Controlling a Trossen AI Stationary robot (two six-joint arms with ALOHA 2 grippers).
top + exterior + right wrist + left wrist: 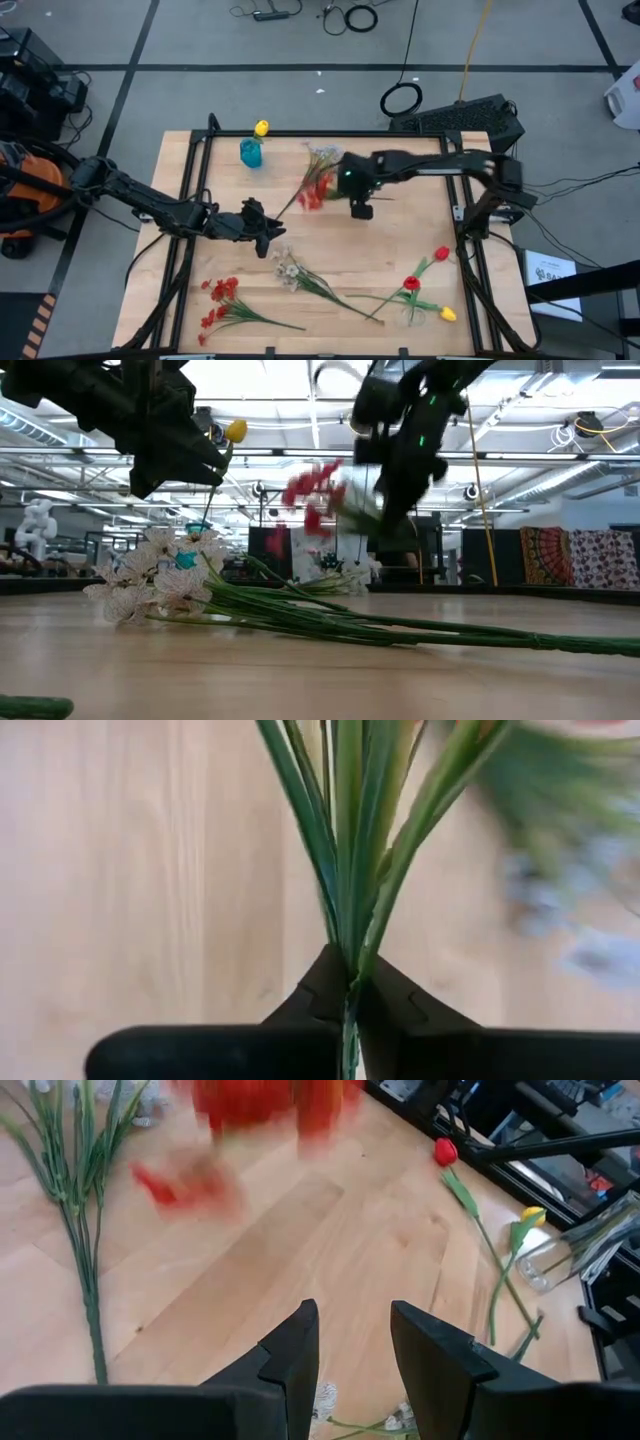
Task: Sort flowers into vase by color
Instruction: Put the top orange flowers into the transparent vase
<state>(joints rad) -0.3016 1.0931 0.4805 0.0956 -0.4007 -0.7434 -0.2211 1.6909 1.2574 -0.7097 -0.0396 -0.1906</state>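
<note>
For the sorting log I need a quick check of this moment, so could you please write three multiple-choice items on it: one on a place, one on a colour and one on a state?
1. Where does the vase stand?
A. near the table's far edge, left of centre
B. at the near right corner
C. in the middle of the table

2. What colour is the flower standing in the vase?
A. white
B. yellow
C. red

3. What is the state of the right end effector?
A. open and empty
B. shut on the red spray's green stems
C. shut on the vase

Key:
1 A, since the high view shows the vase by the far edge.
2 B, since a yellow bloom sits just above the vase.
3 B, since the right wrist view shows the fingers pinched on stems. The left end effector is open over the table.
</note>
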